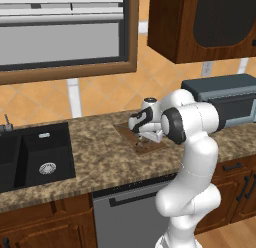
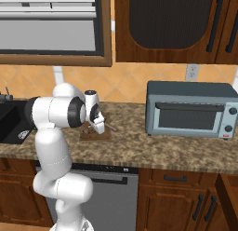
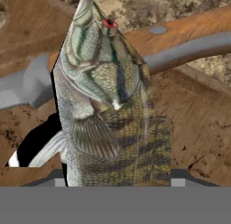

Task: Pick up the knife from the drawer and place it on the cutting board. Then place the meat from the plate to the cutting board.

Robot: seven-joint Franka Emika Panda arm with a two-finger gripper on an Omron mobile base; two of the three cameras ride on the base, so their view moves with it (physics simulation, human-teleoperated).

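**Scaly fish down on the board**

Striped, scaly fish, the meat here, sits between the gripper tips over the dark wooden cutting board, across the knife. Whether the tips hold it, I cannot tell. Placement looks nearly done; next, probably release and lift.

Fish on cutting board.
Striped greenish fish lies across the knife; both rest on the brown board.
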